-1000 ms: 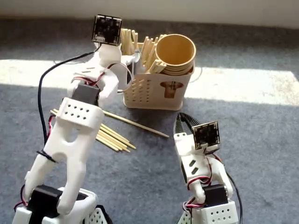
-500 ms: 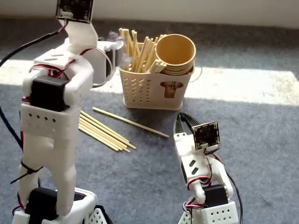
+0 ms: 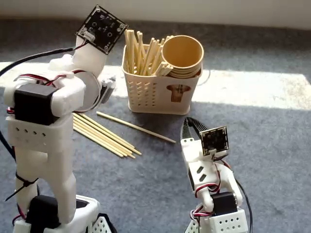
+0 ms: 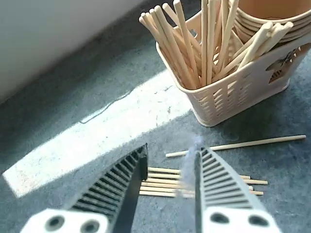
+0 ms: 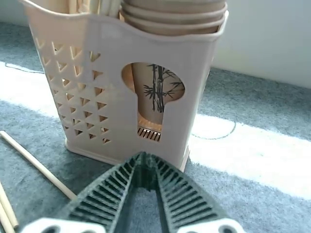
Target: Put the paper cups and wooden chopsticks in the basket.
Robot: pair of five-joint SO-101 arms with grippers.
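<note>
grey carpeted counter [image 3: 272, 160], a sun stripe [image 3: 252, 90] across it, pale wall [image 3: 218, 8] behind.
left gripper [image 4: 171, 151] open, empty, loose chopsticks [image 4: 163, 180] past its tips; right gripper [image 5: 145, 158] closed, basket [image 5: 97, 97] just ahead.

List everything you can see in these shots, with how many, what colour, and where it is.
basket: one, cream plastic, at the far middle of the surface.
paper cups: a nested stack, tan, upright in the basket; count unclear.
standing chopsticks: many, pale wood, in the basket beside the cups.
loose bundle of chopsticks: several, pale wood, lying on the surface in front of the basket.
single chopstick: one, pale wood, lying apart between bundle and basket.
carpeted surface: grey, crossed by a sunlit strip.
left gripper: dark ribbed fingers, open, empty, above the loose bundle.
right gripper: dark ribbed fingers, shut, facing the basket.
</note>
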